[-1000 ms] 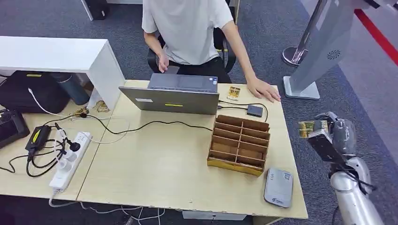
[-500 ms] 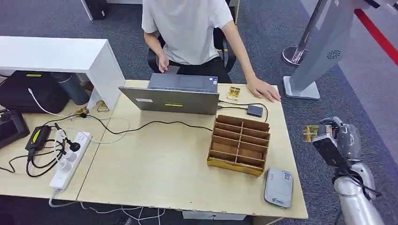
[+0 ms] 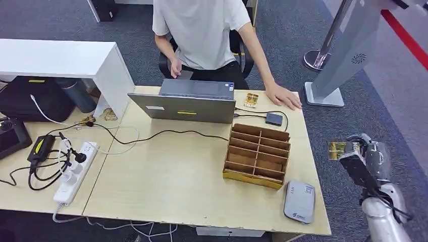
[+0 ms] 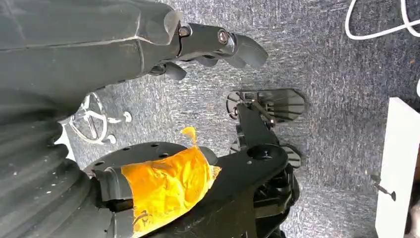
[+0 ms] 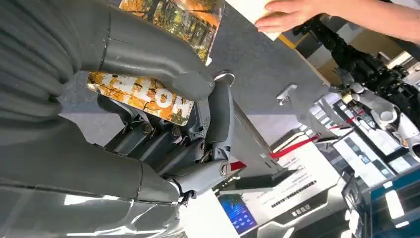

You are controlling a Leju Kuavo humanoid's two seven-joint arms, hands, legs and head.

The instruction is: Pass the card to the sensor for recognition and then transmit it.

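Holding the card (image 3: 336, 149) off the right edge of the tabletop (image 3: 176, 181), your right hand (image 3: 364, 156) has it clamped between the thumb and the darker fingers (image 5: 163, 144). You can see that best in the right wrist view, where the card (image 5: 171, 20) with its autumn-leaf print sticks out past the thumb. It hangs over the carpet, not over the wood, well apart from the grey sensor (image 3: 299, 201) lying flat near the front right corner of the tabletop. A cardboard organizer (image 3: 258, 155) stands just behind the sensor. Your left hand (image 4: 208, 47) hangs down over the carpet with its fingers stretched out open, holding nothing. A person (image 3: 202, 30) sits behind the laptop (image 3: 189, 102) with one hand (image 3: 283, 96) flat on the far right of the tabletop, near a second small card (image 3: 251, 100).
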